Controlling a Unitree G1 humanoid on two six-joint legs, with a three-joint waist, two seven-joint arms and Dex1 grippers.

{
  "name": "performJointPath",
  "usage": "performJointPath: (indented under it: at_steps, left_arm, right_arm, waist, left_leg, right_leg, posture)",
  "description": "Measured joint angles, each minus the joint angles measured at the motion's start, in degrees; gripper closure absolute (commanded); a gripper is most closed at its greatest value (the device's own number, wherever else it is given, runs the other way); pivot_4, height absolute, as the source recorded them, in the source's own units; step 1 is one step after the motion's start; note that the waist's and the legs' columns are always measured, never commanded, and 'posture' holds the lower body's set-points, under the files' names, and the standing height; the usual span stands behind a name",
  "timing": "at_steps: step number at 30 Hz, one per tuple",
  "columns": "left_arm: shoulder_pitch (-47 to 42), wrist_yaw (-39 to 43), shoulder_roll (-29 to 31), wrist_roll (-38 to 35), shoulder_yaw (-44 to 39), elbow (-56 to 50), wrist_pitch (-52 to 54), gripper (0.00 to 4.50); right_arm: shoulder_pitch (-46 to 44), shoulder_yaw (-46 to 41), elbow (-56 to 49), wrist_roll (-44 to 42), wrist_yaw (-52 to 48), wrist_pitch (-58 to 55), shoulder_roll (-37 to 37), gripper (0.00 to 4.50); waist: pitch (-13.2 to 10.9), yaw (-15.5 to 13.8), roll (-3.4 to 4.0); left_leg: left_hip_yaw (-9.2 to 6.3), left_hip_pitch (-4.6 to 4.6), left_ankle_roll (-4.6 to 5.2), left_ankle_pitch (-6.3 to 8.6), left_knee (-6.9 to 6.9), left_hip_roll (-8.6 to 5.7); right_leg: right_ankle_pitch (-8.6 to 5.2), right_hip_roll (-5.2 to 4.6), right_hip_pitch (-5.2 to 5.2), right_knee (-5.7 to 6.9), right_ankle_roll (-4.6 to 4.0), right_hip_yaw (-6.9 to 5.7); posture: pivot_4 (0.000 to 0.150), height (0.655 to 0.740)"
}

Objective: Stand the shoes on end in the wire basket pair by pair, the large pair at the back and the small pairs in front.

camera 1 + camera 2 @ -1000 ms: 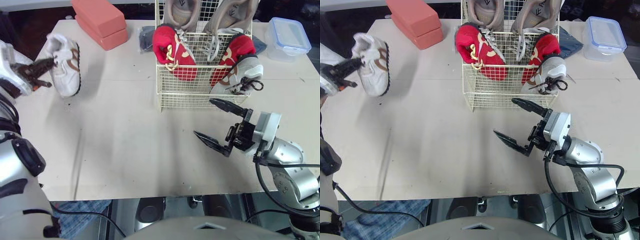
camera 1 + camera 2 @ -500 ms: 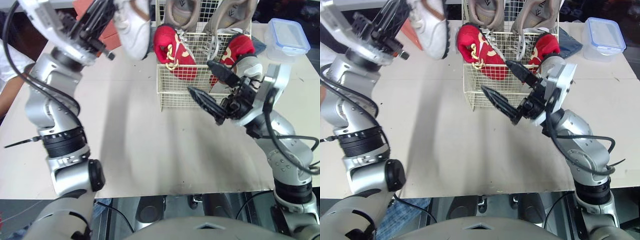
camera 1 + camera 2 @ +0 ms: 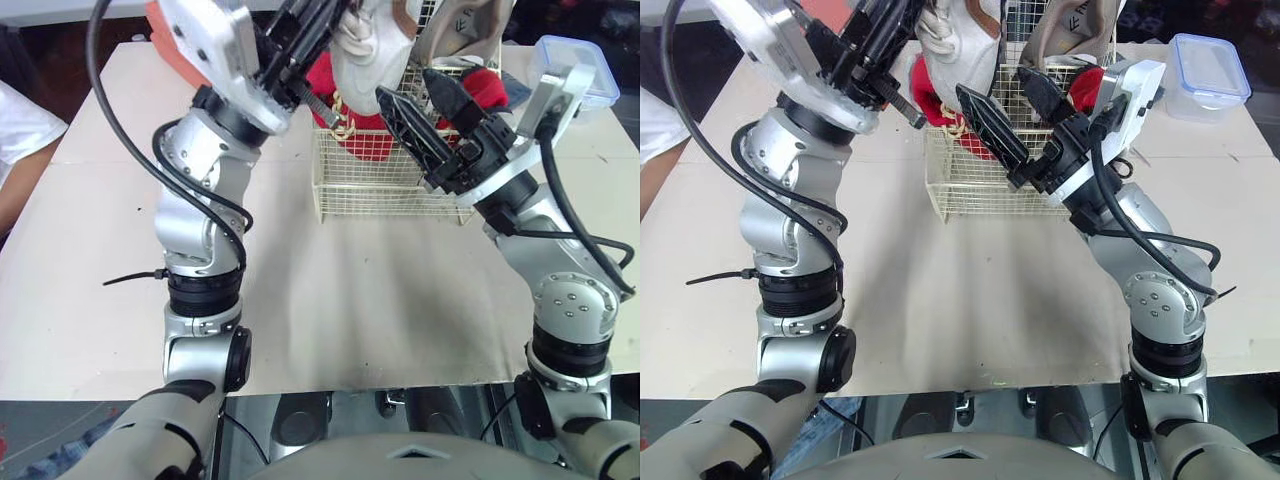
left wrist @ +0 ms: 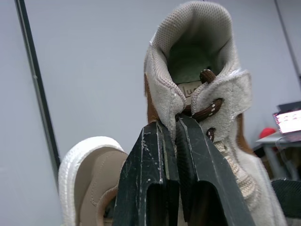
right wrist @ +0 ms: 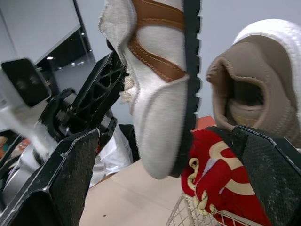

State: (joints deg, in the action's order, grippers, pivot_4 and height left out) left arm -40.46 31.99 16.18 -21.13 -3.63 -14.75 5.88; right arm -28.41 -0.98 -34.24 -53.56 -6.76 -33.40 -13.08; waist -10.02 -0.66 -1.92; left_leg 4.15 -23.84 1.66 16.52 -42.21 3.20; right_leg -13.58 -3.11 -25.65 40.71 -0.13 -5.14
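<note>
My left gripper (image 3: 325,20) is shut on the collar of a white shoe with brown stripes (image 3: 365,50) and holds it high over the wire basket (image 3: 385,185). In the left wrist view the fingers (image 4: 150,174) pinch the collar of this white shoe (image 4: 197,70) by the lace. My right gripper (image 3: 408,85) stands open just in front of the hanging shoe, above the basket's front, with one finger (image 5: 66,188) on each side of the white shoe (image 5: 160,94). Red shoes (image 3: 345,130) stand in the basket, with large beige shoes (image 3: 460,25) behind them.
A clear plastic box with a blue rim (image 3: 575,60) sits at the table's back right. Pink blocks (image 3: 160,20) lie at the back left, mostly behind my left arm. A person's white sleeve (image 3: 20,125) shows at the left table edge.
My left arm has swung the white shoe from the table's left side up over the basket. My right gripper has risen from the table's front to the basket, staying open.
</note>
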Motion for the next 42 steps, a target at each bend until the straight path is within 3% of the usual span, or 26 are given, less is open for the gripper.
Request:
performJointPath:
  at_steps: [4,5,6,8,12,14,16,17,24,25,33,42]
  left_arm:
    - [3.16,-0.14,-1.04,0.05,1.42,-1.73,-0.26,4.47]
    - [3.91,-0.14,-1.37,-0.03,1.88,-1.98,-0.17,4.5]
    - [4.36,-0.14,-1.57,-0.2,2.05,-2.05,-0.08,4.5]
    - [5.44,-0.05,-1.79,-1.72,2.05,-2.77,1.4,4.5]
    - [6.41,0.08,-1.86,-4.42,1.81,-4.06,3.57,4.5]
    - [7.02,0.4,-1.59,-6.5,1.35,-4.71,4.84,4.5]
    - [7.67,1.38,-0.63,-9.64,0.82,-5.02,7.03,3.65]
    - [7.84,1.86,-0.2,-10.82,0.65,-5.08,8.02,3.46]
    - [8.64,3.1,2.04,-15.74,-0.59,-6.37,12.33,0.28]
    - [8.64,2.95,2.1,-16.45,-0.88,-6.51,12.58,0.06]
    - [8.01,1.92,5.06,-22.67,-5.6,-6.86,16.78,0.06]
    - [5.79,5.5,13.03,-23.72,-3.22,-5.61,24.84,0.06]
  right_arm:
    - [-0.35,-0.01,1.51,1.71,1.91,0.16,1.26,0.0]
    - [-0.34,-0.02,1.91,2.09,2.22,0.17,1.31,0.56]
    - [-0.34,-0.02,2.07,2.25,2.26,0.17,1.4,0.79]
    - [-0.34,-0.04,2.13,2.75,2.22,0.19,1.56,1.67]
    - [-0.22,-0.25,2.13,2.85,2.05,0.19,1.65,3.69]
    - [0.02,-0.53,2.14,2.88,1.69,0.18,1.54,4.42]
    - [0.47,-0.52,2.14,2.96,0.92,0.07,0.95,4.5]
    - [0.67,-0.52,2.19,3.01,0.7,-0.01,0.85,4.5]
    - [2.19,-0.86,2.66,3.33,-1.78,-0.08,-1.11,4.5]
    - [2.33,-0.86,2.66,3.39,-2.01,-0.08,-1.2,4.5]
    - [4.08,-0.98,2.65,3.57,-5.27,-0.04,-2.79,4.5]
    - [4.5,0.35,2.59,5.95,-10.88,0.01,-6.05,4.5]
  waist:
    - [0.0,-0.1,0.02]
    - [-0.01,-0.14,0.02]
    - [-0.01,-0.14,0.02]
    - [-0.01,-0.1,0.02]
    - [-0.02,-0.08,0.04]
    - [-0.02,-0.08,0.04]
    - [-0.03,-0.06,0.05]
    - [-0.03,-0.07,0.06]
    - [-0.05,-0.1,0.09]
    - [-0.05,-0.09,0.09]
    - [-0.07,-0.08,0.12]
    - [-0.1,-0.12,0.17]
  left_leg:
    - [0.02,-0.03,0.03,0.02,-0.01,0.0]
    - [0.01,-0.04,0.02,0.01,-0.01,0.0]
    - [0.01,-0.05,0.03,0.02,-0.01,0.0]
    - [0.0,-0.05,0.06,0.04,0.0,0.0]
    - [-0.01,-0.05,0.13,0.08,0.02,0.01]
    - [-0.01,-0.05,0.13,0.07,0.02,0.01]
    - [-0.01,-0.05,0.12,0.07,0.02,0.01]
    - [-0.02,-0.05,0.14,0.08,0.02,0.01]
    - [-0.01,-0.05,0.15,0.09,0.05,0.01]
    - [-0.01,-0.05,0.15,0.09,0.05,0.01]
    - [-0.02,-0.05,0.15,0.09,0.1,0.01]
    - [-0.04,-0.08,0.13,0.08,0.23,0.01]
  right_leg:
    - [0.0,-0.02,0.0,-0.05,0.0,0.01]
    - [0.0,-0.02,0.0,-0.05,0.01,0.0]
    - [0.0,-0.02,0.0,-0.06,0.01,-0.01]
    - [0.0,-0.01,-0.01,-0.06,0.01,-0.02]
    - [-0.01,0.0,-0.01,-0.07,0.01,-0.02]
    - [-0.01,-0.01,-0.01,-0.07,0.01,-0.02]
    - [-0.01,0.0,-0.01,-0.07,0.01,-0.02]
    - [-0.01,0.0,-0.01,-0.08,0.02,-0.03]
    - [-0.02,0.0,-0.01,-0.13,0.03,-0.03]
    - [-0.02,0.0,-0.01,-0.13,0.02,-0.03]
    - [-0.02,0.02,-0.01,-0.17,0.04,-0.03]
    - [-0.03,0.04,0.0,-0.38,0.04,-0.07]
  posture:
    - [0.15,0.686]
    - [0.15,0.686]
    - [0.15,0.686]
    - [0.15,0.686]
    - [0.15,0.686]
    - [0.15,0.686]
    - [0.15,0.686]
    - [0.15,0.686]
    - [0.15,0.686]
    - [0.15,0.686]
    - [0.15,0.686]
    - [0.15,0.686]
